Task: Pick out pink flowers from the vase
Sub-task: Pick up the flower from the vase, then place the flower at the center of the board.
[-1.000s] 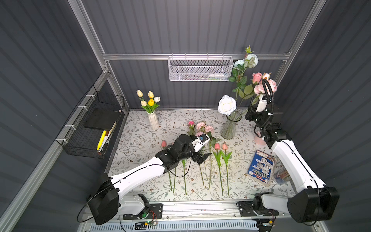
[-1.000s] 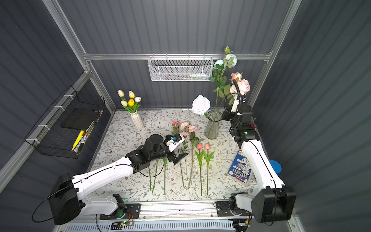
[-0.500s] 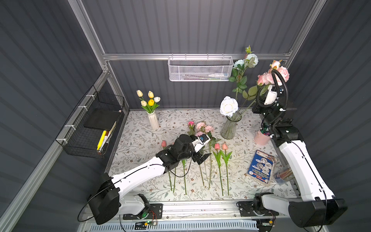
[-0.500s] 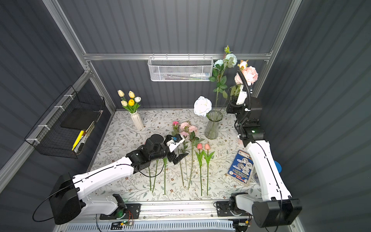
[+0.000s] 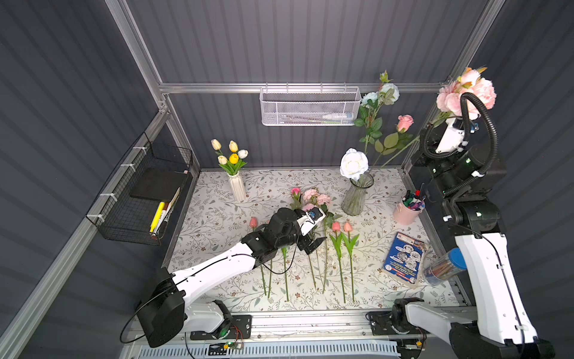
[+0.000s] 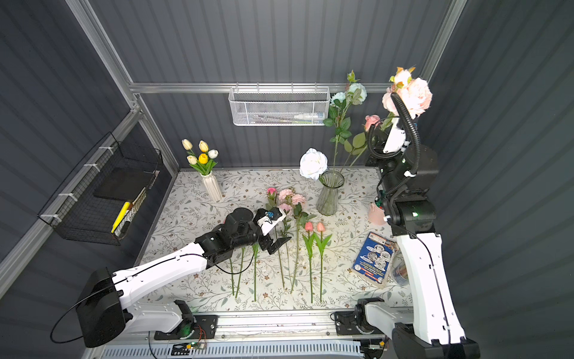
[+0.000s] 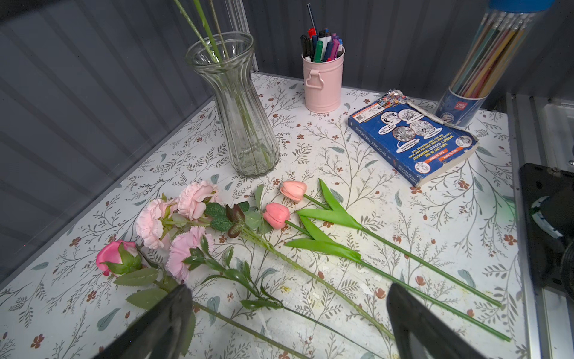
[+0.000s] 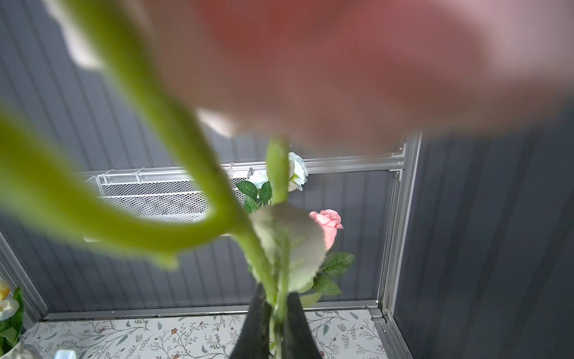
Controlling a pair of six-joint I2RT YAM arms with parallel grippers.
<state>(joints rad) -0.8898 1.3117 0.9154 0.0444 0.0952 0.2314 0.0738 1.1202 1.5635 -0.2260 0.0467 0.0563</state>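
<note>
A black wire basket (image 5: 139,199) hangs on the left wall. At the back left of the floral-patterned bench (image 5: 217,217) stands a white ribbed vase (image 5: 237,189) of yellow, cream and white tulips (image 5: 231,154). My left end effector (image 7: 289,323) hangs over the middle of the bench, fingers spread wide with nothing between them, well above the green stems of the pink flowers laid there in a row, blooms toward the back wall. From the left these are three pink tulips partly hidden by my left arm, a deep pink rosebud (image 5: 295,191), a pale pink carnation spray (image 5: 311,195), and a pair of pink tulips (image 5: 341,226) side by side with broad leaves. Just right of the carnations stands the clear glass vase (image 5: 357,195) with three green stems in it. Above it are a large white rose (image 5: 353,163), tall pale blue roses (image 5: 389,92) and, further right, a leafy pink rose (image 5: 404,122). My right end effector (image 8: 277,320) is raised high by the rear right corner post, fingers pressed together on the stem of a pale pink ruffled spray (image 5: 466,93). The foot of that stem is out of the vase. Below my right arm sit a pink pen pot (image 5: 407,213), a blue book (image 5: 403,258) and a tube of coloured pencils (image 7: 484,62).
</note>
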